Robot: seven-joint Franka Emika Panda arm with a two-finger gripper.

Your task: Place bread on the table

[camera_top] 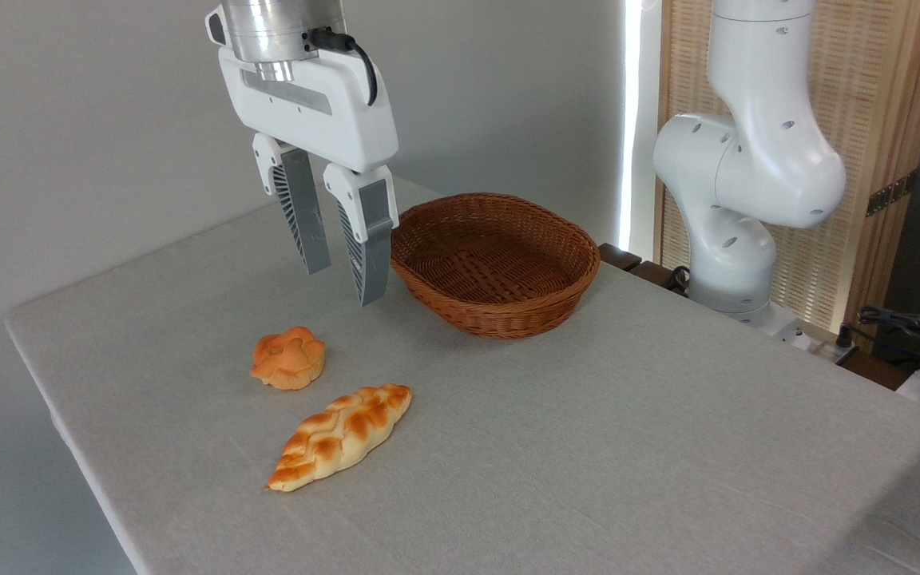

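The bread (341, 436), a long braided golden-brown loaf with pale sides, lies flat on the light grey table (588, 447) near its front left part. My gripper (344, 286) hangs in the air well above the table, behind and above the loaf, its two grey ribbed fingers (369, 247) apart and holding nothing. It is open and touches no object.
A small round orange knotted bun (289, 358) sits on the table just behind the loaf. A brown oval wicker basket (495, 263) with nothing in it stands to the right of the gripper. The arm's white base (735, 200) rises at the table's far right edge.
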